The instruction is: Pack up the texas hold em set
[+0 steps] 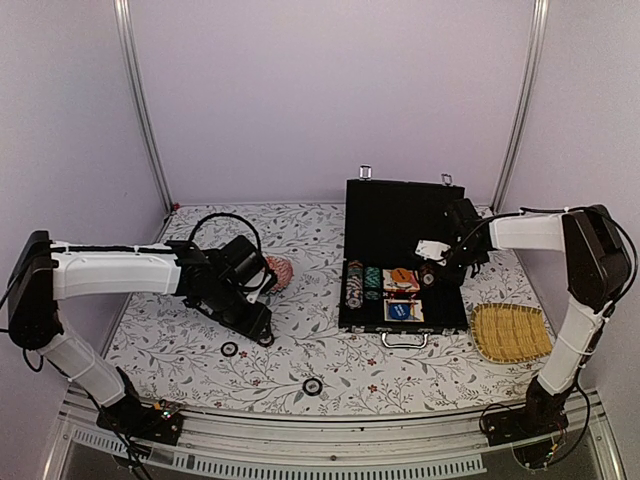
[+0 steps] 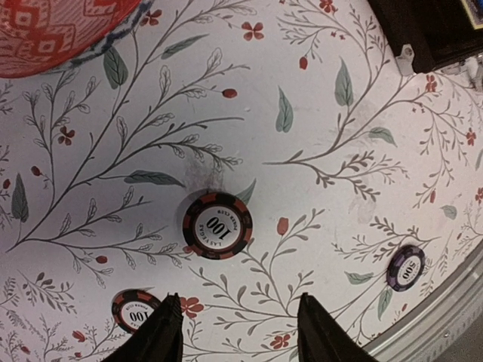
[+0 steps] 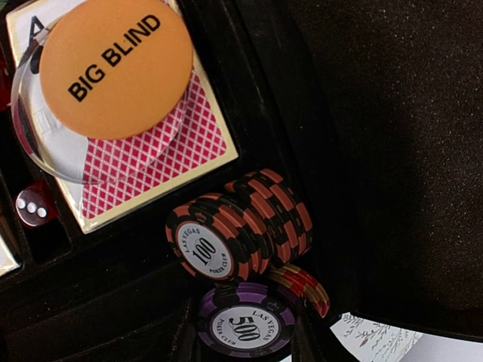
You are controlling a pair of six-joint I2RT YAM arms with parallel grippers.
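The black briefcase (image 1: 400, 210) lies open at centre right, with rows of chips, an orange disc and card decks in its base. My right gripper (image 1: 430, 274) hangs over the base's right side. In the right wrist view it (image 3: 245, 332) is over a purple 500 chip (image 3: 245, 324), just below a stack of black-and-orange 100 chips (image 3: 241, 226). The orange "BIG BLIND" disc (image 3: 115, 66) rests on the red-pink card deck (image 3: 162, 147). My left gripper (image 2: 238, 332) is open and empty above the table. Loose chips lie near it: a 100 chip (image 2: 217, 225), another (image 2: 136, 311) by the left finger, and a purple one (image 2: 406, 267).
A pink patterned dome (image 1: 280, 270) sits behind my left gripper. A yellow woven tray (image 1: 510, 332) lies right of the briefcase. A red die (image 3: 34, 205) sits in the case. Two loose chips show on the table (image 1: 230, 349) (image 1: 312, 386) near the front rail.
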